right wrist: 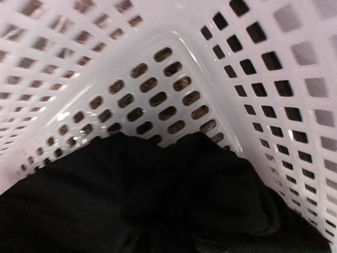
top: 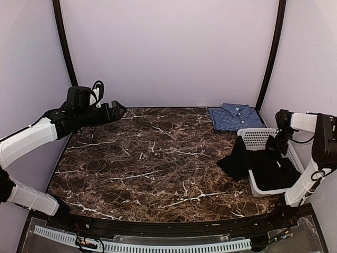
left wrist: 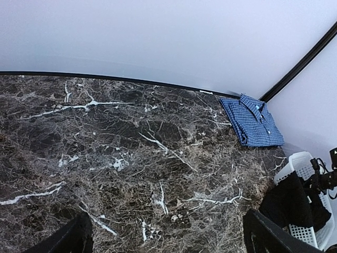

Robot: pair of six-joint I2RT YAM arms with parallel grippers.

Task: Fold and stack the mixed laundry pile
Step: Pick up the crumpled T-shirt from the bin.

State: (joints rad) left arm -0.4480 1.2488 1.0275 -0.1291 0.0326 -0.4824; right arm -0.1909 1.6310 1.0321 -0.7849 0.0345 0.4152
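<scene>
**Operator:** Where does the black garment lie relative to the right gripper?

**Technician:** The black garment is at the near-right of the counter. Part of it is inside the white basket, and part is draped over the basket's left rim onto the marble. The right gripper hangs inside the basket. Its wrist view shows the cloth directly below, bunched against a corner of the basket wall.

**Operator:** Gripper states?

**Technician:** Right: the wrist view does not show the fingers, and from above they are too dark to read. I cannot tell how far it is open or whether it holds anything. Left gripper: jaws set wide apart with nothing between them. It hovers near the far-left corner, well apart from both garments.

**Operator:** Axis and clearance?

**Technician:** The garment's long axis is judged to run left to right, from the basket floor across the rim toward the counter's centre. The right arm is nearer. A lift must clear the basket walls, and bare marble lies to the basket's left. The blue-check shirt lies folded in the far-right corner, just beyond the basket's far rim. Route the cloth clear of it.
</scene>
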